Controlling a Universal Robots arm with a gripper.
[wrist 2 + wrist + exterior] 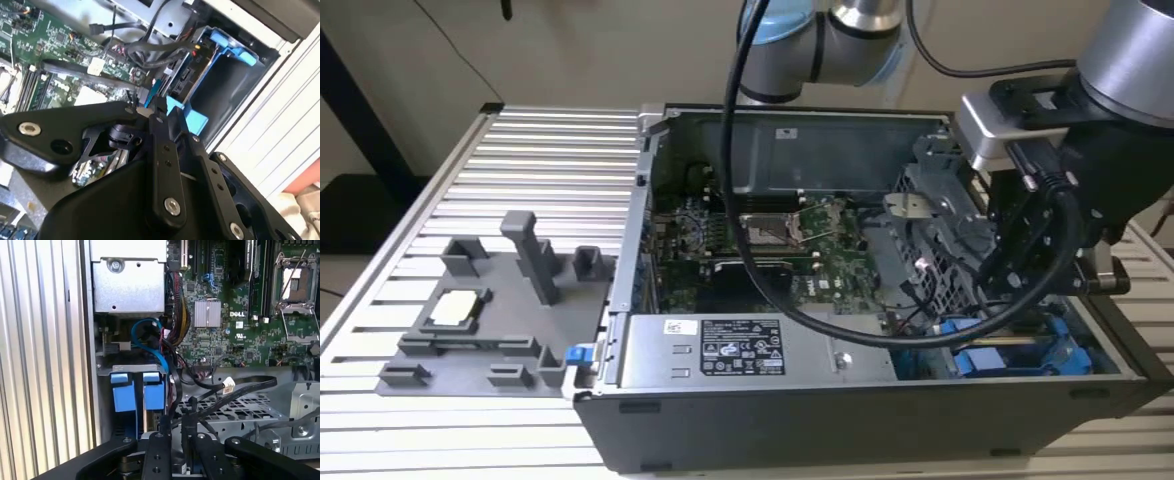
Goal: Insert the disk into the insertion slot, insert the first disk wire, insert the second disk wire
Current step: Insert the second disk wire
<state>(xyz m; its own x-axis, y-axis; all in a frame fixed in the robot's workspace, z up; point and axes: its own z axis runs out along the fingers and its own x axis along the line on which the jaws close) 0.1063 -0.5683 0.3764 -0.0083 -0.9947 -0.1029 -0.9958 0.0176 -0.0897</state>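
Observation:
The open computer case [854, 390] stands on a slatted table. In its front corner a grey drive cage [106, 371] holds one blue-framed drive with an empty space beside it. The disk [153, 393] is the one straight ahead of my gripper [175, 416], seated in the insertion slot beside the empty space. In the second wrist view the gripper [156, 106] tapers to a point right at the blue carrier [216, 56]. Its fingers stand close together, and a black disk wire [235, 392] runs in between them. A blue cable [150, 342] loops above the cage.
The motherboard [235, 315] and a perforated grey cage [235, 410] lie beside the gripper, with a loose white connector [229, 385]. Black cables [150, 55] cross the bay. A grey fixture [494, 310] sits on the table at the exterior view's left.

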